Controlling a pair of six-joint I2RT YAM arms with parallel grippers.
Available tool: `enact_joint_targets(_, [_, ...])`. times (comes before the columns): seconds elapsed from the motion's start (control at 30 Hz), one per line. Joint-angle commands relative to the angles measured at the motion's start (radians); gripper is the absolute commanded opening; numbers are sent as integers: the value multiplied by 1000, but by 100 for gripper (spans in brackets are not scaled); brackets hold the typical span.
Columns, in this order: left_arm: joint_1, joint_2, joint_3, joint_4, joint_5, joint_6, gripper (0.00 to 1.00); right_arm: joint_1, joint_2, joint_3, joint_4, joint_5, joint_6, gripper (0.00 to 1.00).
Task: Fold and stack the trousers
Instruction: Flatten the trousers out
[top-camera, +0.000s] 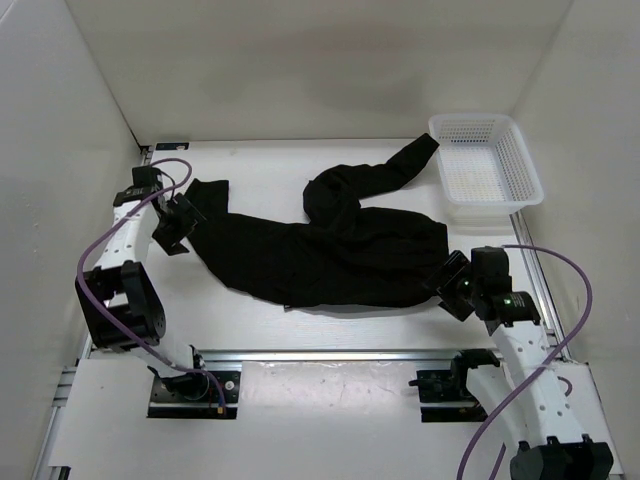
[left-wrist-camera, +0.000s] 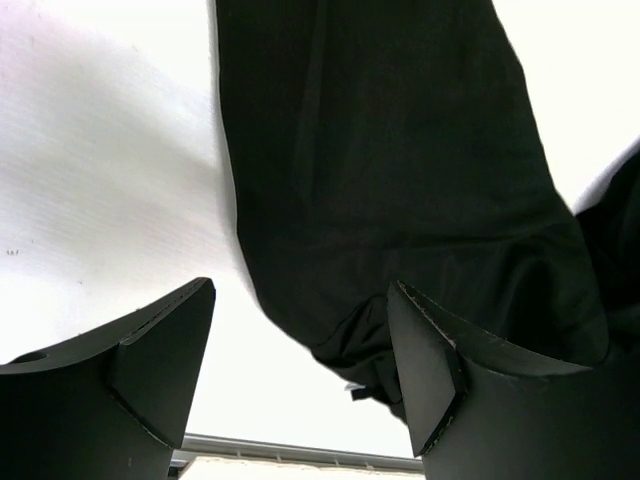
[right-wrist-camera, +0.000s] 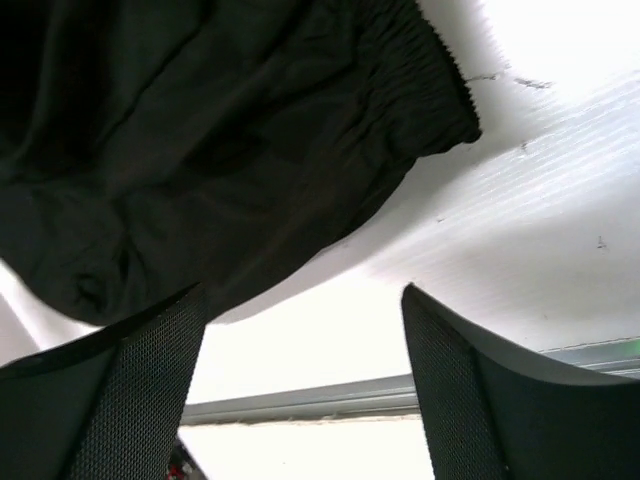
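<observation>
One elastic waistband (right-wrist-camera: 425, 60), trousers (right-wrist-camera: 200, 150) (right wrist only).

Plain black trousers (top-camera: 330, 255); white mesh basket (top-camera: 520, 165); white table (top-camera: 250, 320)

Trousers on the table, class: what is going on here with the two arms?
Black trousers lie spread and rumpled, not yet folded, on the white table. The left end effector is open at one end of the cloth, and the right end effector is open at the elastic-banded end. Neither grips the cloth. One leg curls up toward the white basket on the right arm's side.
</observation>
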Motion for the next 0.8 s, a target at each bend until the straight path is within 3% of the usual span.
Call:
enact_joint_targets(0.0, [12,53,76,15,-17,-10,81,-7,-31,10,-34,-61,67,84])
enact_joint_targets(0.2, [21,116,132,15,-26,-30,81,-30,88,-74,115,-77,89,87])
enact_joint_targets(0.3, [54,142,132,15,-46,-30,81,-73,207,-75,207,-66,60,79])
enact_joint_targets(0.43, [97,211,178,24,-46,-16,81,-82,343,-101,363,-78,40,59])
enact_joint_targets(0.5, [98,264,223,24,-26,-7,79,-82,430,-101,388,-61,40,42])
enact_joint_targets(0.53, [98,281,237,24,-35,-7,79,-94,455,-101,402,-61,25,22])
enact_joint_targets(0.6, [128,323,258,24,-49,-7,78,-105,501,-88,402,-61,12,0])
enact_joint_targets(0.77, [160,413,342,24,2,-7,71,-136,399,-79,333,-38,-21,0])
